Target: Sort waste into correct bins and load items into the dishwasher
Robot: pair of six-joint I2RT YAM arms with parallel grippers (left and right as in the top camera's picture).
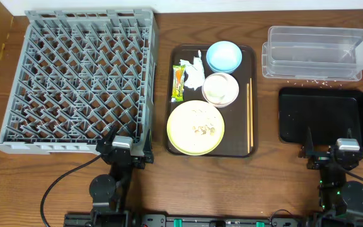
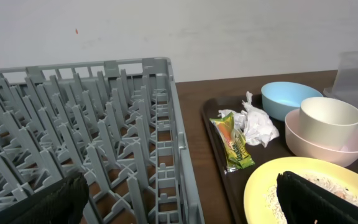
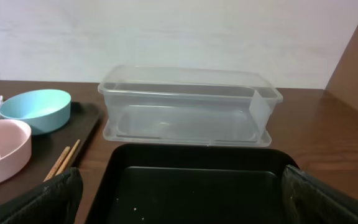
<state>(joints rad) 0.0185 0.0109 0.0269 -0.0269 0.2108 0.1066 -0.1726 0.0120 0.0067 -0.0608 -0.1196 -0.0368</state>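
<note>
I am looking down on a wooden bench [image 1: 5, 183], with both my arms sitting at its near edge. My left hand [image 1: 128, 142] is hovering by the near right corner of the large grey dish rack [image 1: 74, 82], fingers spread wide and gripping nothing. My right hand [image 1: 331, 146] is hovering at the near edge of the flat black tray [image 1: 323, 116], also spread wide and gripping nothing.

The dish rack is taking up the left of the bench. Just to its right, a brown serving tray [image 1: 239, 129] is carrying the dishes and waste. At its far end a light blue bowl [image 1: 224, 55] is sitting. To the left of that bowl a crumpled white napkin [image 1: 194, 70] is lying against a green-and-orange snack wrapper [image 1: 178, 84], which is stretching along the serving tray's left side. In the middle, a small pink bowl [image 1: 234, 91] is holding a pale cup [image 1: 218, 87] standing upright inside it. Nearest me, a round yellow-green plate [image 1: 176, 129] is carrying a scatter of beige crumbs [image 1: 201, 128]. A pair of wooden chopsticks [image 1: 249, 116] is lying side by side along the serving tray's right side.

Further right, a clear plastic tub [image 1: 317, 52] is sitting at the far side, with the black tray just in front of it. Pale specks [image 1: 307, 81] are lying on the bench between them. They may be more crumbs, but they are too small for me to tell.
</note>
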